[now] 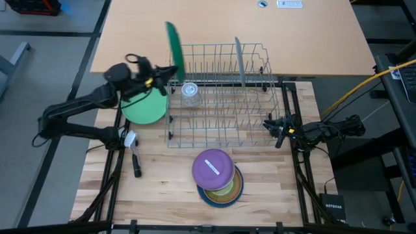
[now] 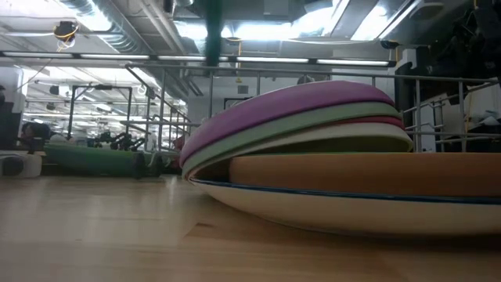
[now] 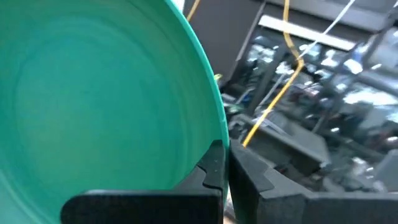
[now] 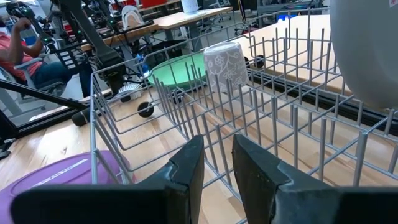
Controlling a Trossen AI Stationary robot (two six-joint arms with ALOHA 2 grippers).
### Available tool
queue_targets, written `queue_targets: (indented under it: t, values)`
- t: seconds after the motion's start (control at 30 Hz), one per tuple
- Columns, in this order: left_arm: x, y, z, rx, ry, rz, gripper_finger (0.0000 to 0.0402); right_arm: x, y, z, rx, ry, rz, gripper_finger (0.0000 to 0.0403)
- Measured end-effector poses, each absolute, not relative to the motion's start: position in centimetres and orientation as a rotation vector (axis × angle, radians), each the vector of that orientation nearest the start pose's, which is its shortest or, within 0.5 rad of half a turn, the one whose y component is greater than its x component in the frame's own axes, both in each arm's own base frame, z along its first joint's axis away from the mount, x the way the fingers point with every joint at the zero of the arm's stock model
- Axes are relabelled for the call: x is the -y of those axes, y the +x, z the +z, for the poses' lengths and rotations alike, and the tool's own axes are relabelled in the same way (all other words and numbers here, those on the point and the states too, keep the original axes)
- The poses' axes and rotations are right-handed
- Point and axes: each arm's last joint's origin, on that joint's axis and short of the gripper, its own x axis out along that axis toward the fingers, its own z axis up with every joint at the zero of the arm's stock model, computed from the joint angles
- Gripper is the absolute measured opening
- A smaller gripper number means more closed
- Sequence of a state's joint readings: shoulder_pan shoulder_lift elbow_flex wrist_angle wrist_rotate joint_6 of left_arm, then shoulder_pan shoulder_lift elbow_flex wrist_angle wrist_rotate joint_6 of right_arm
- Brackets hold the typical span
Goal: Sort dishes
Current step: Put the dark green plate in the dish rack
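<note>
A teal plate stands on edge in the air over the far left corner of the wire rack, with my left gripper shut on it; in the left wrist view the plate fills the left half. A green plate lies flat on the table to the left of the rack. A grey plate stands in the rack's far slots. A stack of dishes, purple on top, sits near the front edge. My right gripper waits, open, at the rack's right side. My left gripper pinches the teal plate's rim between its two fingers, one finger on the hollow face and one on the back. The fingers come in roughly level from the table's left. The plate is upright on edge and lifted clear of the table and rack.
A clear glass stands upside down in the rack's left part, close below the held plate. A small black tool and a white piece lie by the left arm's base. Bare wood lies left of the stack of dishes.
</note>
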State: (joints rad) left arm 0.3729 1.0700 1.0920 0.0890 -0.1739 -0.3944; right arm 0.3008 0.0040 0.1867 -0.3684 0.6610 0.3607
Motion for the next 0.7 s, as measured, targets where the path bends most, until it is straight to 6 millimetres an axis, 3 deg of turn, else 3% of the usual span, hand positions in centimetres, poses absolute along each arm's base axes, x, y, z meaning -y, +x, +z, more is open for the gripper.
queue_targets:
  t: [0.27, 0.43, 0.7]
  values:
    - [-12.0, 29.1, 37.8, 0.398, -0.455, 0.398, 0.0000, -0.5, 7.7, 19.1, -0.099, 0.269, -0.384, 0.0088]
    - [-14.1, 32.7, 34.1, 0.481, -0.567, 0.308, 0.0000, -0.5, 7.7, 19.1, -0.099, 0.269, -0.384, 0.0088]
    - [-17.0, 35.5, 28.6, 0.639, -0.714, 0.207, 0.0000, -0.5, 7.7, 19.1, -0.099, 0.269, -0.384, 0.0088]
